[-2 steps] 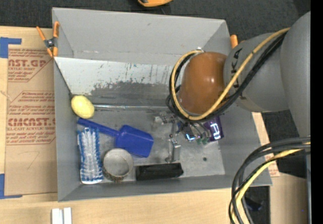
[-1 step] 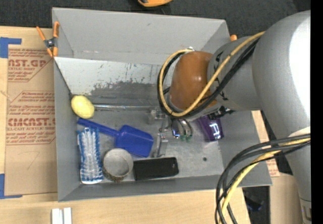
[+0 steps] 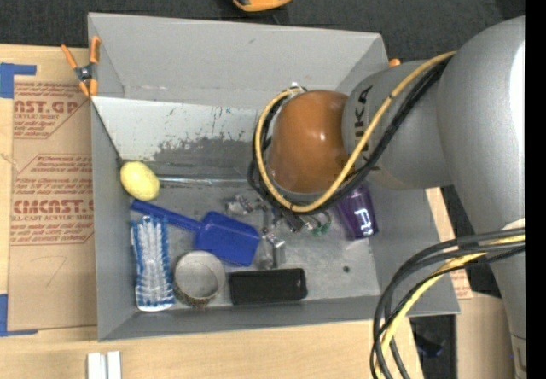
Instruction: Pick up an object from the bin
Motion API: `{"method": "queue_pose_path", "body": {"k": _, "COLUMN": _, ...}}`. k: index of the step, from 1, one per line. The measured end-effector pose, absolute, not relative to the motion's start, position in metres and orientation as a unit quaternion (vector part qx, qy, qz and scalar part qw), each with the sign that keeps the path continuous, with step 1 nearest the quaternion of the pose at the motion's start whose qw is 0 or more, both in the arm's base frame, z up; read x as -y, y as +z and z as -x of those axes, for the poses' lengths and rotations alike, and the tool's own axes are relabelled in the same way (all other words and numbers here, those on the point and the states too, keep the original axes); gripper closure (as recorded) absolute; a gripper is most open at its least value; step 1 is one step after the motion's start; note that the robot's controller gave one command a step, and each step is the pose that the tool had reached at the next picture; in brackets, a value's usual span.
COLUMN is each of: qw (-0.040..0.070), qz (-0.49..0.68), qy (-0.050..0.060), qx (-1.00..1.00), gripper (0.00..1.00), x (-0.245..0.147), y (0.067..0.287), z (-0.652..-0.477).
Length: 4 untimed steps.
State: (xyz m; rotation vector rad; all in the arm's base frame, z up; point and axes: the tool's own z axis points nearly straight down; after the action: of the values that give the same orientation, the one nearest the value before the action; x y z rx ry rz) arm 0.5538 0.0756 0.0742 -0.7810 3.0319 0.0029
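**Tool low in mid-bin, beside the blue scoop**

Camera view: the arm came in from the right, its orange cover turned up toward us. We judged the wrist pointed straight down so the tool could meet flat-lying things from above. The tool sat low over the floor of the bin, just beside the right edge of the blue scoop and just above the black bar. We saw nothing pinched in it. The cover and cables hid too much, so we could not tell whether it was spread or pressed together.

The likely pick was the scoop or the bar, but we could not tell which. The purple thing lay half under the arm. The yellow ball, clear ridged bottle and round metal tin lay loose to the left, probably just as they were dumped.
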Motion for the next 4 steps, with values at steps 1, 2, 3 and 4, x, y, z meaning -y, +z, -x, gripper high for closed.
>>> {"method": "queue_pose_path", "body": {"k": 1, "qw": 0.006, "qz": 0.241, "qy": 0.0, "qx": -0.971, "gripper": 0.0, "x": -0.089, "y": 0.072, "z": -0.541}}
{"method": "queue_pose_path", "body": {"k": 2, "qw": 0.007, "qz": 0.41, "qy": -0.001, "qx": -0.912, "gripper": 0.0, "x": -0.114, "y": 0.071, "z": -0.537}}
{"method": "queue_pose_path", "body": {"k": 3, "qw": 0.007, "qz": 0.343, "qy": 0.0, "qx": -0.939, "gripper": 0.0, "x": -0.122, "y": 0.071, "z": -0.553}}
{"method": "queue_pose_path", "body": {"k": 4, "qw": 0.011, "qz": 0.391, "qy": -0.001, "qx": -0.92, "gripper": 0.0, "x": -0.103, "y": 0.079, "z": -0.528}}
